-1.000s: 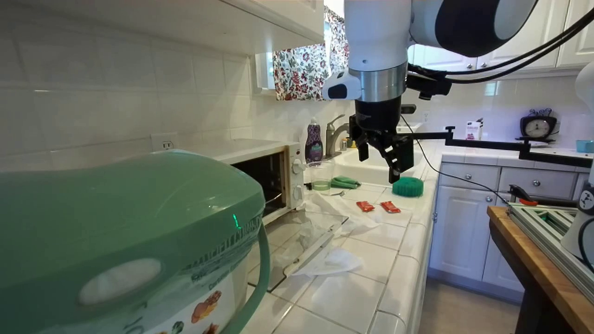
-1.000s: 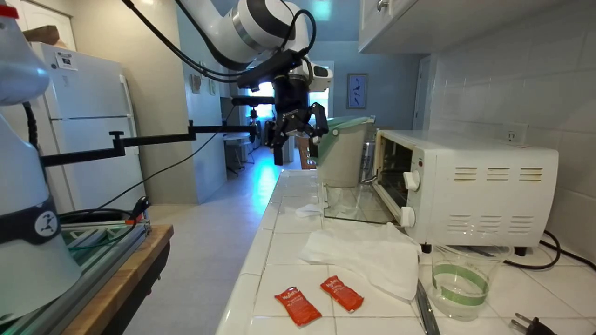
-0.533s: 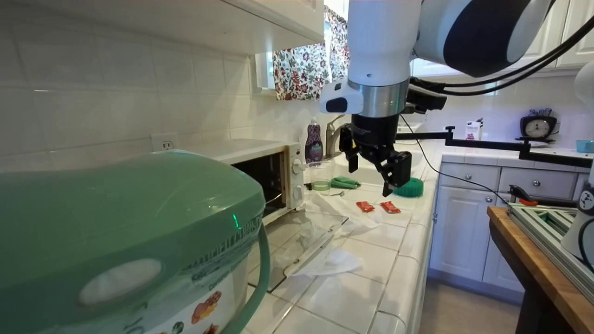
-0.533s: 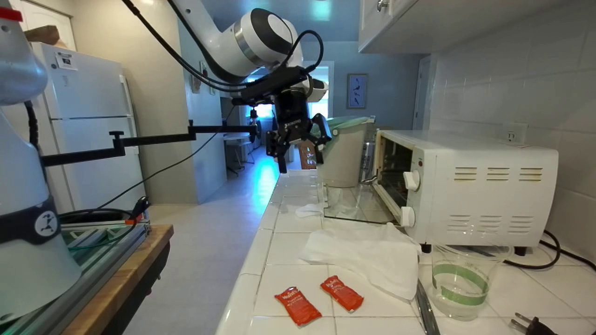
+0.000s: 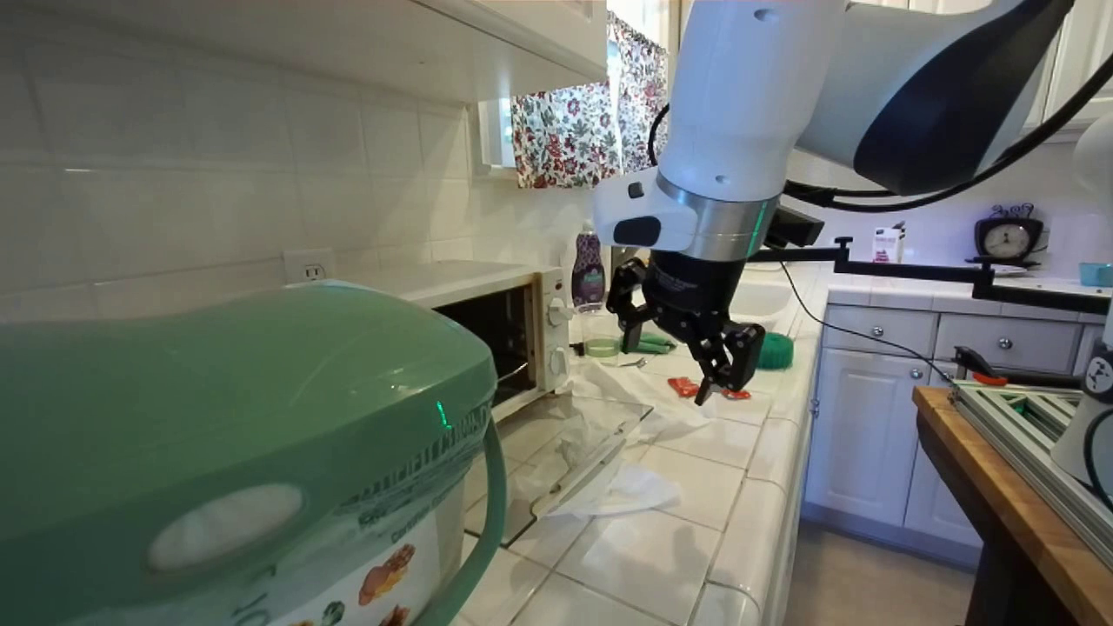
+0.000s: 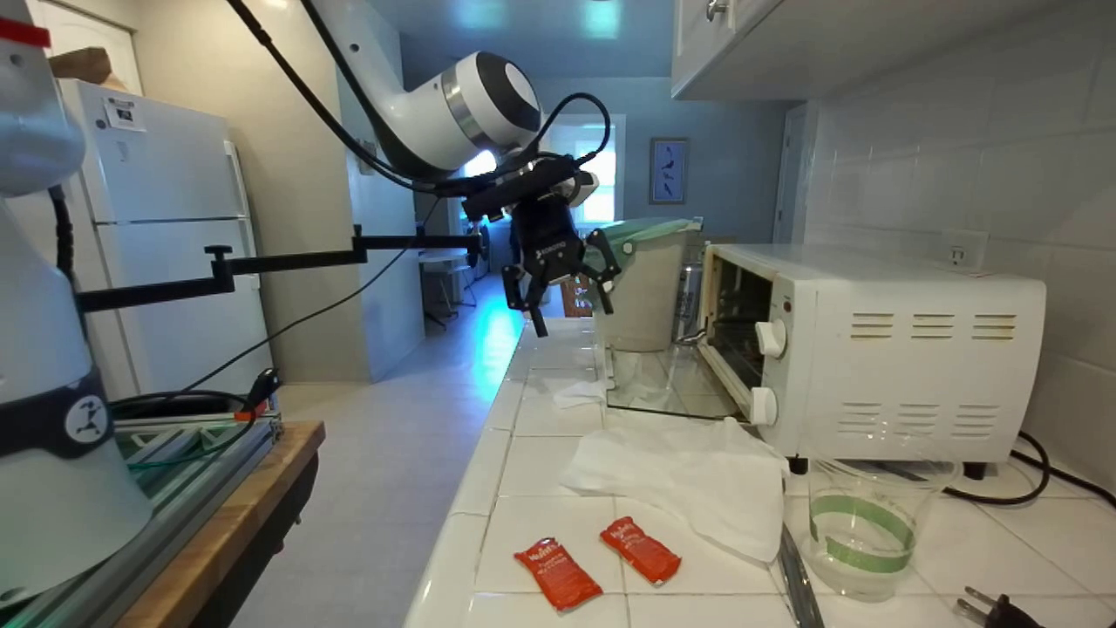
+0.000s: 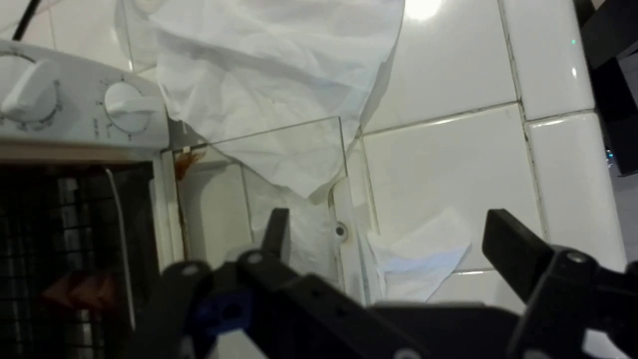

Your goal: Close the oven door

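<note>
You're hovering, end effector (image 5: 665, 374) spread wide; the oven door (image 5: 565, 461) lies lowered, wire rack (image 7: 50, 239) inside the oven (image 6: 924, 349)

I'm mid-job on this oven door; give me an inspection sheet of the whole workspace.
Surface: white tiled counter.
Job's things: oven door folded down, open, before the toaster oven; in the wrist view, a corner of the white sheet shows through its glass.
Clutter: two red packets, clear cup, metal utensil, smaller white scrap.
Gripper: open, above the counter, holding nothing.
Cables: black cord by the oven; plug loose near the cup.
Surroundings: green-lidded container near the oven; refrigerator.
</note>
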Robot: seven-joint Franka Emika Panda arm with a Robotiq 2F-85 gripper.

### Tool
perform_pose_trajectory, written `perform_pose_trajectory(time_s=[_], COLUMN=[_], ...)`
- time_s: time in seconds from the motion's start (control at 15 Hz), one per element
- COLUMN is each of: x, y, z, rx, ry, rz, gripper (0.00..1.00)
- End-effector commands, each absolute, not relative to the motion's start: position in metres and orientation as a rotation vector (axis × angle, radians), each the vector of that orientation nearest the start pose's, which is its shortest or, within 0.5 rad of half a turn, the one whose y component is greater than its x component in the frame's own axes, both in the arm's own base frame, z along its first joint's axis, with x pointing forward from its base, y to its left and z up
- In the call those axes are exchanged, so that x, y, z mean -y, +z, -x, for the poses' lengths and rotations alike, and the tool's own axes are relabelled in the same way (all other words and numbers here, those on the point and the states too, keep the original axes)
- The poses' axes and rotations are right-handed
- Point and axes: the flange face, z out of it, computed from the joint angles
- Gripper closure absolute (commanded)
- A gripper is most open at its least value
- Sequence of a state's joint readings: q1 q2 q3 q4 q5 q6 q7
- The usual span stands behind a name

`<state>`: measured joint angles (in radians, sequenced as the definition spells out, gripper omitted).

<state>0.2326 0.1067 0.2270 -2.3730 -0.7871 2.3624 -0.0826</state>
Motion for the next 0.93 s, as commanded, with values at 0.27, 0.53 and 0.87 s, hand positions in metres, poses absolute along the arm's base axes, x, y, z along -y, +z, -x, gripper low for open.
perform_pose_trajectory(time_s=[0.27, 0.53, 0.87], x=[-0.223, -0.224, -0.222], y=[0.255, 0.248, 0.251], z=[-0.454, -0.459, -0.456], rx=[2.054, 1.924, 1.934], ry=[-0.233, -0.358, -0.32], rz=[3.074, 3.112, 3.105], gripper=[0.0, 0.0, 0.0])
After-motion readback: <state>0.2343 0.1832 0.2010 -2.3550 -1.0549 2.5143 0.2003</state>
